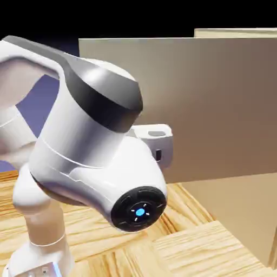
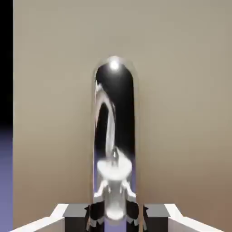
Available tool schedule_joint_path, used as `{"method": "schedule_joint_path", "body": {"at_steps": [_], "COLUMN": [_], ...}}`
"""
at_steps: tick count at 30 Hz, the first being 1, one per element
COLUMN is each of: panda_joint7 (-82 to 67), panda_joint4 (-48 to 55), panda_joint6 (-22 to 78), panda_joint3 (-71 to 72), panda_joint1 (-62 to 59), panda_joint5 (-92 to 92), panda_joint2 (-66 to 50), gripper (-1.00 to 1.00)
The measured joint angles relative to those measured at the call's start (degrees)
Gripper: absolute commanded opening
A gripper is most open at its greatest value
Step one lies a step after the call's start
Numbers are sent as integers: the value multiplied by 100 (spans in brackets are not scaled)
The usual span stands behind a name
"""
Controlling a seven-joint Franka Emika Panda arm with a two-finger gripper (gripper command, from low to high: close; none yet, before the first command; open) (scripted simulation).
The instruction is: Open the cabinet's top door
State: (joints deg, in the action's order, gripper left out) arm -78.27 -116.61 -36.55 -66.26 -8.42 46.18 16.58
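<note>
The pincer (image 2: 115, 216) is clamped on the handle (image 2: 115, 136), the silver bar sitting between its two fingers (image 2: 74, 213) and running straight away from them, up the middle of the hand view. Behind the bar, directly ahead of the pincer, lies the flat beige face of the top door (image 2: 181, 113). In the exterior view the arm (image 1: 92, 140) hides the grip; the door (image 1: 216, 108) stands swung partly out from the cabinet (image 1: 238, 33). The next pull should likely follow the door's arc, square to the bar's long axis.
</note>
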Motion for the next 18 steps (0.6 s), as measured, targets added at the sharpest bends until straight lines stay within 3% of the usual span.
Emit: {"method": "schedule_joint_path", "body": {"at_steps": [7,18], "panda_joint7": [-258,468], "panda_joint4": [540,1263], "panda_joint6": [379,208], "panda_joint3": [-1413,-3126], "panda_joint1": [1377,3665], "panda_joint5": [-114,-405], "panda_joint2": [-343,632], "gripper": [-100,-100]}}
